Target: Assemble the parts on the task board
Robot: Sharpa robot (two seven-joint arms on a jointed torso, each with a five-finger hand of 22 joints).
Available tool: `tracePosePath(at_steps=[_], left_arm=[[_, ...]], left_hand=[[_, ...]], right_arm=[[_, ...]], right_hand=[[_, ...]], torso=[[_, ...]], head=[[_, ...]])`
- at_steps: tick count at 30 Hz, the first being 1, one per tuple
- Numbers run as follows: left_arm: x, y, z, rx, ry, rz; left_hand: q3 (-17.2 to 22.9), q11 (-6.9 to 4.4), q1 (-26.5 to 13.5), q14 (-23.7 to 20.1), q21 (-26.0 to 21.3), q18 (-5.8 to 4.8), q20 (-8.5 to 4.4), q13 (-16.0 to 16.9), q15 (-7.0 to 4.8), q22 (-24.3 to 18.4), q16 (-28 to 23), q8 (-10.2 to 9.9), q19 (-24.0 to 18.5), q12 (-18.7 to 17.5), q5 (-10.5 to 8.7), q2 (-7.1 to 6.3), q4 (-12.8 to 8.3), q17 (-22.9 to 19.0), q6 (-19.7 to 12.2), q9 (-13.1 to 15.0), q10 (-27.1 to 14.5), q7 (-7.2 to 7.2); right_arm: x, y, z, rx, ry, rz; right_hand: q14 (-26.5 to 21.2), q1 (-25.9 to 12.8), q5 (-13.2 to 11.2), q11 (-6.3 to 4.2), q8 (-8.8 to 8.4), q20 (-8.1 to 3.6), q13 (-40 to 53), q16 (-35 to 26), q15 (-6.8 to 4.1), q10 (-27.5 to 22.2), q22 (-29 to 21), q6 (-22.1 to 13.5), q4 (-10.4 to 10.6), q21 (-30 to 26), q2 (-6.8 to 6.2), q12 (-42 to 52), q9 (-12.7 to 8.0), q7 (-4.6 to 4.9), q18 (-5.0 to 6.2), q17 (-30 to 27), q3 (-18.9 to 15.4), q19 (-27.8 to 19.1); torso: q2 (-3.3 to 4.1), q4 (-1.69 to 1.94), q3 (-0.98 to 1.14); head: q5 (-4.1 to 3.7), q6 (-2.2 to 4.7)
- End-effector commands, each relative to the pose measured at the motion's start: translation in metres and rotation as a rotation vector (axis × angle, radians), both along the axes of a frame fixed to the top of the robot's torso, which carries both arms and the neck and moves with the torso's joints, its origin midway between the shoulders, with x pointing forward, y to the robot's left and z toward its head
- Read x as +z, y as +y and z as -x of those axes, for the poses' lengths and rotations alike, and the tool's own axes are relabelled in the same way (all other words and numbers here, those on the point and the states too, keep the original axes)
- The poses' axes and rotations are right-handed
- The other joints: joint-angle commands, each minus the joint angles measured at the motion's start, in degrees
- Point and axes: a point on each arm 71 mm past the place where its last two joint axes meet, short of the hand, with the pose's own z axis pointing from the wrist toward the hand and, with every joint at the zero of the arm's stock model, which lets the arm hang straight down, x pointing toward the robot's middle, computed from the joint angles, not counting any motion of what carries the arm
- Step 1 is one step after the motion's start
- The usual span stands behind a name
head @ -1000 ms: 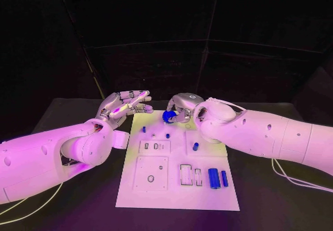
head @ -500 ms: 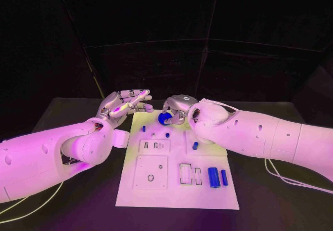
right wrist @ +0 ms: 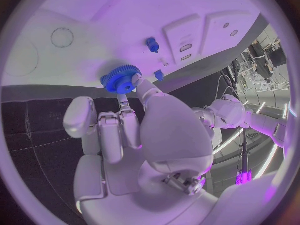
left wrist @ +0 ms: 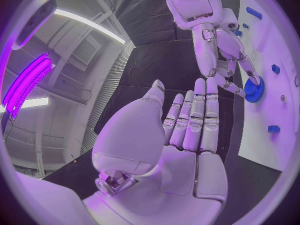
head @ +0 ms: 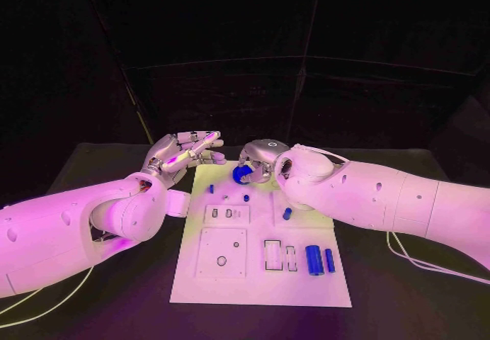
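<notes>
Head view: right hand [head: 261,157] pinches blue gear [head: 243,173] above task board [head: 261,283].

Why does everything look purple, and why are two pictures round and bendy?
Head view: purple-pink light falls on the white board and both arms; the room behind is dark. Left wrist view: a fisheye lens bends the board's straight edge, and a bright purple lamp glares at the side. Right wrist view: same round bending, with the blue gear at the right robot hand sharp.
</notes>
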Motion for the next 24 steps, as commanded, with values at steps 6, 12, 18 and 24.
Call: tracePosePath(at_steps=[6, 12, 18, 24], left_arm=[[0.0017, -0.0013, 0.0, -0.013, -0.007, 0.005], [0.0019, -0.0011, -0.0001, -0.012, -0.007, 0.005], [0.0021, -0.0012, -0.0002, -0.013, -0.007, 0.005], [0.0021, -0.0011, -0.0003, -0.013, -0.006, 0.005]], left_hand=[[-0.07, 0.24, 0.58, 0.18, 0.35, 0.16, 0.0, -0.04, 0.04, -0.07, -0.28, -0.26, 0.2, -0.39, 0.31, 0.15, -0.37, 0.05, 0.14, -0.07, 0.12, 0.9], [-0.07, 0.24, 0.58, 0.18, 0.35, 0.16, 0.0, -0.04, 0.04, -0.07, -0.28, -0.26, 0.2, -0.39, 0.31, 0.15, -0.37, 0.05, 0.14, -0.07, 0.12, 0.9], [-0.07, 0.24, 0.58, 0.18, 0.35, 0.16, 0.0, -0.04, 0.04, -0.07, -0.28, -0.26, 0.2, -0.39, 0.31, 0.15, -0.37, 0.05, 0.14, -0.07, 0.12, 0.9], [-0.07, 0.24, 0.58, 0.18, 0.35, 0.16, 0.0, -0.04, 0.04, -0.07, -0.28, -0.26, 0.2, -0.39, 0.31, 0.15, -0.37, 0.05, 0.14, -0.07, 0.12, 0.9]], right_arm=[[-0.0033, 0.0027, 0.0007, 0.014, 0.02, 0.033], [-0.004, 0.003, 0.0011, 0.016, 0.024, 0.037], [-0.0041, 0.0033, 0.0018, 0.018, 0.025, 0.037], [-0.0037, 0.0028, 0.002, 0.016, 0.02, 0.03]], right_hand=[[5.51, -1.06, -1.12, 0.27, -1.79, 0.58, 3.94, 0.11, 0.65, -0.95, 0.04, -1.82, -0.15, 0.33, -0.44, -0.78, -0.03, 0.61, -1.15, 12.55, 0.09, 0.05], [5.5, -1.47, -1.19, 0.41, -2.41, 0.73, 3.76, 0.1, 0.79, -1.12, 0.0, -2.23, -0.06, 0.32, -0.74, -0.97, 0.0, 0.74, -1.14, 12.52, -0.16, 0.0], [5.49, -1.81, -1.18, 0.46, -2.66, 0.8, 3.67, 0.09, 0.84, -1.2, 0.0, -2.33, 0.07, 0.31, -0.93, -1.06, 0.03, 0.78, -1.13, 12.5, -0.38, -0.01], [5.47, -2.29, -1.25, 0.61, -3.45, 0.93, 3.6, 0.06, 0.97, -1.3, -0.02, -3.02, 0.29, 0.3, -1.16, -1.17, 0.01, 0.94, -1.13, 12.41, -0.77, -0.05]], torso=[[-0.03, -0.01, -0.01], [-0.02, -0.03, -0.02], [-0.04, 0.01, 0.01], [-0.03, -0.01, 0.0]], head=[[0.12, -0.08], [0.11, -0.12], [0.06, -0.32], [0.05, -0.38]])
